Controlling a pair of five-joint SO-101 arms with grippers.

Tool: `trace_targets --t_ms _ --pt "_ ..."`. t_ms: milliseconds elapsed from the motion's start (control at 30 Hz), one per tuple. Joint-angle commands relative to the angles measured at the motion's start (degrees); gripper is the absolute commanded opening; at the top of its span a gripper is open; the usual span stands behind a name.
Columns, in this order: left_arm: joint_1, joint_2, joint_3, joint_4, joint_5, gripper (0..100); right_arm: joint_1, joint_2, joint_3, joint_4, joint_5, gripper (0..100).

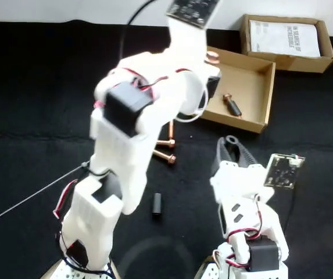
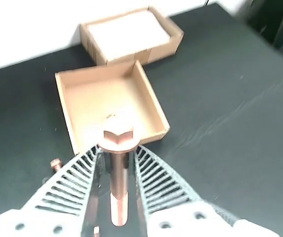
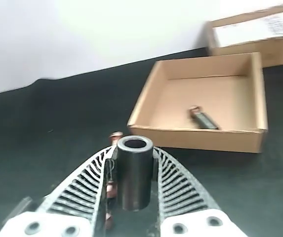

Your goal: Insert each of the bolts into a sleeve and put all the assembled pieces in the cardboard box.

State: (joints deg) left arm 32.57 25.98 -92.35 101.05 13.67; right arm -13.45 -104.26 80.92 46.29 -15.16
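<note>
My left gripper (image 2: 116, 148) is shut on a copper bolt (image 2: 117, 170), head forward, held above the near edge of the open cardboard box (image 2: 106, 96). In the high view that bolt's head (image 1: 212, 56) pokes out over the box's (image 1: 269, 93) left rim. My right gripper (image 3: 134, 153) is shut on a black sleeve (image 3: 134, 175), open end up, short of the box (image 3: 195, 139). One assembled piece (image 1: 233, 105) (image 3: 203, 119) lies inside the box. Three loose bolts (image 1: 166, 149) and a loose sleeve (image 1: 157, 205) lie on the black table. The right gripper (image 1: 231, 145) sits low at the front.
A second cardboard box (image 1: 286, 38) with a printed sheet inside stands behind the open one. The left arm's white body (image 1: 125, 151) towers over the table's middle. Cables trail off to the front left.
</note>
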Motion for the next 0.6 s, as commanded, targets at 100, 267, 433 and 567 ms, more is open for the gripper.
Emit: trace_targets --t_ms 100,267,433,567 --pt "-0.66 -10.07 -2.42 0.26 0.44 1 -8.84 -0.48 -3.47 -1.36 7.56 0.8" --pt "-0.4 -18.86 4.53 0.35 0.44 1 -14.11 -0.48 -3.47 -1.36 10.29 0.8" --pt "-0.22 -34.59 26.42 0.26 0.44 1 -17.71 -0.4 -4.7 -1.36 10.73 0.8" --pt "-0.31 -46.29 43.56 -0.09 0.35 1 -19.82 -0.4 -4.62 -1.36 13.54 0.8"
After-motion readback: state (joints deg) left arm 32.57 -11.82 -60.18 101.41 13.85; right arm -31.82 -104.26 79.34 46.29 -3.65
